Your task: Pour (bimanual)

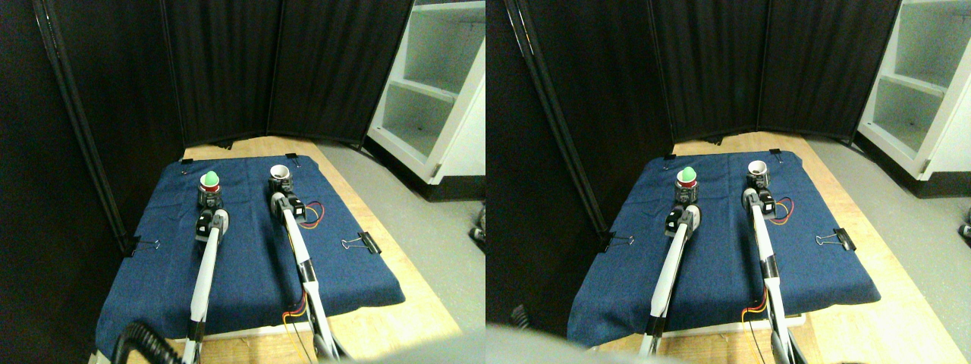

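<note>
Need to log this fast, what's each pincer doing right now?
Left pincer: at the red cup with the green ball; grip cannot be told.
Right pincer: at the white cup; cannot be told.

The left gripper (209, 199) hides the lower part of the red cup (209, 184), and the right gripper (280, 189) covers the white cup's (280, 174) base; both sets of jaws look too small to read. The shelf unit (432, 91) runs off the right edge, and the white cup's inside is perhaps empty, unclear.
</note>
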`<act>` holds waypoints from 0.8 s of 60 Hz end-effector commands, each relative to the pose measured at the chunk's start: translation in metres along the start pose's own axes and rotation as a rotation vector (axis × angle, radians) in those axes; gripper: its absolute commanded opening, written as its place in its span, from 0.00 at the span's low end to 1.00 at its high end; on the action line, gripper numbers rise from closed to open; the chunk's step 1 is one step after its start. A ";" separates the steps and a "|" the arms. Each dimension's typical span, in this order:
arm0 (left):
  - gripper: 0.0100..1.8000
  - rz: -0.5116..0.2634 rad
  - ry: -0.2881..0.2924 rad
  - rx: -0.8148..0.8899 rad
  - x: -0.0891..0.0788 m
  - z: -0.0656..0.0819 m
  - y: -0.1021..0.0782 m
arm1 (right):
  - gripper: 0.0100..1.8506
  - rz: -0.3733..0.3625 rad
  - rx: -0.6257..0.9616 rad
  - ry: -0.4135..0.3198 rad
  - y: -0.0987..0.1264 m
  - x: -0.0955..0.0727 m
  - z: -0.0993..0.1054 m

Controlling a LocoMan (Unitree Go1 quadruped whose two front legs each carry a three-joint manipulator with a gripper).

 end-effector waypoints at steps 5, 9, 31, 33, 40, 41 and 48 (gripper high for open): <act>0.18 -0.028 -0.008 -0.034 0.003 -0.005 -0.001 | 0.17 0.020 -0.012 -0.021 0.001 -0.001 -0.001; 0.18 -0.026 -0.011 -0.026 0.003 -0.006 -0.001 | 0.17 0.016 -0.009 -0.024 -0.001 -0.001 -0.001; 0.18 -0.017 -0.034 -0.025 0.003 -0.009 0.000 | 0.17 0.000 -0.005 -0.042 -0.011 -0.003 -0.003; 0.18 -0.019 -0.033 -0.021 0.004 -0.009 -0.001 | 0.17 0.000 0.015 -0.034 -0.011 -0.002 -0.003; 0.18 -0.018 -0.034 -0.032 0.002 -0.010 -0.002 | 0.17 -0.005 0.046 -0.042 -0.014 -0.003 -0.004; 0.18 -0.018 -0.033 -0.033 0.002 -0.010 -0.002 | 0.17 -0.005 0.049 -0.043 -0.014 -0.003 -0.004; 0.18 -0.014 -0.043 -0.030 0.003 -0.012 0.000 | 0.17 -0.006 0.051 -0.051 -0.017 -0.002 -0.004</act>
